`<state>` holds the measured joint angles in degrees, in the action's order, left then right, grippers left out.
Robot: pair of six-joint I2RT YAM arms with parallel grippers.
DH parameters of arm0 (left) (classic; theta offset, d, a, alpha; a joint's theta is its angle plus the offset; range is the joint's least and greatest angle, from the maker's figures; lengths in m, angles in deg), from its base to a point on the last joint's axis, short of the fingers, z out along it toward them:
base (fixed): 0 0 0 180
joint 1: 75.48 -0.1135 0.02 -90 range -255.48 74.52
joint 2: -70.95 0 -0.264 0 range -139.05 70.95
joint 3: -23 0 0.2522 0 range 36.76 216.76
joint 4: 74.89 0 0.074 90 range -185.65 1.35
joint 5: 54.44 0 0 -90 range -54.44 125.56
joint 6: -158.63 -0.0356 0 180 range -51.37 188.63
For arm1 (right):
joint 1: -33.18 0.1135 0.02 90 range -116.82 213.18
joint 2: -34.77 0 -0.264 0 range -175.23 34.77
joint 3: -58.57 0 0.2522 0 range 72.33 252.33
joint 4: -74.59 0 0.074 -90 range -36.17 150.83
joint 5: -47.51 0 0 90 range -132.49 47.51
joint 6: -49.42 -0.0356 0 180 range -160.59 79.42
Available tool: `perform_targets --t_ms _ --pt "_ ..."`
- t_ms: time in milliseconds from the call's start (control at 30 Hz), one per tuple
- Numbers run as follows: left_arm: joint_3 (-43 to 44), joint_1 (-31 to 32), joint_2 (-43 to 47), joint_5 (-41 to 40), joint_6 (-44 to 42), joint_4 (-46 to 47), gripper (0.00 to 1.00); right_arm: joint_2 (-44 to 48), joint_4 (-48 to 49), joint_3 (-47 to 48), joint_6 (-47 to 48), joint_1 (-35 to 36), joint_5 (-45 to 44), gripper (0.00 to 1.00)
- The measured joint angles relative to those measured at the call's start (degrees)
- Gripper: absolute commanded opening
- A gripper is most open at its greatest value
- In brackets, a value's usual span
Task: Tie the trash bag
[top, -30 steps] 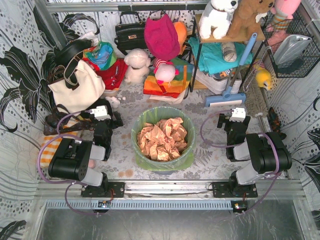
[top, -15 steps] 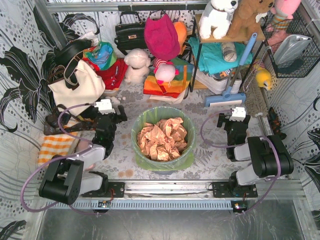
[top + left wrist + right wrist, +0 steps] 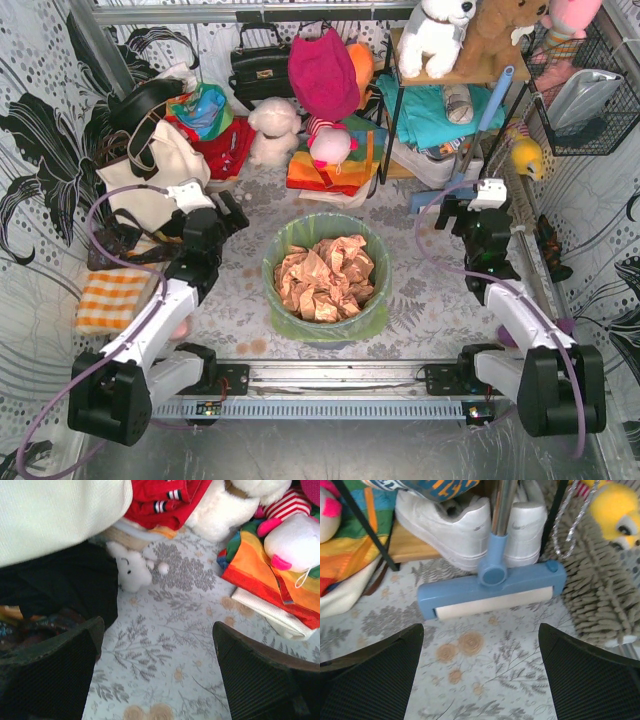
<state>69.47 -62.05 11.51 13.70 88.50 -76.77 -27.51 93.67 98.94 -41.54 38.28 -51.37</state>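
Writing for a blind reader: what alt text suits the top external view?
A green trash bag of crumpled paper stands untied at centre. The left gripper and right gripper hover open on either side of it, with toys and handbags cluttered behind.

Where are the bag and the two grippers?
trash bag (image 3: 325, 222), top view, far rim of the green plastic.
left gripper (image 3: 157, 625), left wrist view, gap midway between its open fingertips.
right gripper (image 3: 480, 627), right wrist view, gap midway between its open fingertips.

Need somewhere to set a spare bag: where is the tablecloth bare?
Bare patches lie either side of the trash bag, toward the left arm and the right arm. The back is crowded: handbags, toys, roller.
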Motion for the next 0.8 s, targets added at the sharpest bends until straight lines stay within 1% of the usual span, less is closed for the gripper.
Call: perform_targets --t_ms 200,267,400,667,733,800 --pt "4.7 0.0 0.9 3.2 7.4 -14.9 0.98 4.3 -20.4 7.6 -8.5 0.0 7.2 0.97" --pt "5.7 0.0 0.9 5.6 9.3 -19.1 0.99 5.1 -26.5 10.2 -11.3 0.0 10.1 0.99" --pt "6.2 0.0 1.3 11.1 12.5 -24.9 0.99 6.6 -36.7 14.1 -15.6 0.0 15.0 0.99" --pt "6.6 0.0 1.6 24.6 17.0 -32.7 0.99 11.0 -52.9 16.4 -21.0 0.0 23.6 0.88" --pt "5.9 0.0 2.7 28.1 18.1 -33.5 1.0 11.8 -55.8 16.8 -22.2 0.0 25.9 0.85" --pt "5.1 0.0 4.4 30.6 18.9 -35.3 0.98 12.9 -58.5 16.9 -23.6 0.0 28.4 0.84"
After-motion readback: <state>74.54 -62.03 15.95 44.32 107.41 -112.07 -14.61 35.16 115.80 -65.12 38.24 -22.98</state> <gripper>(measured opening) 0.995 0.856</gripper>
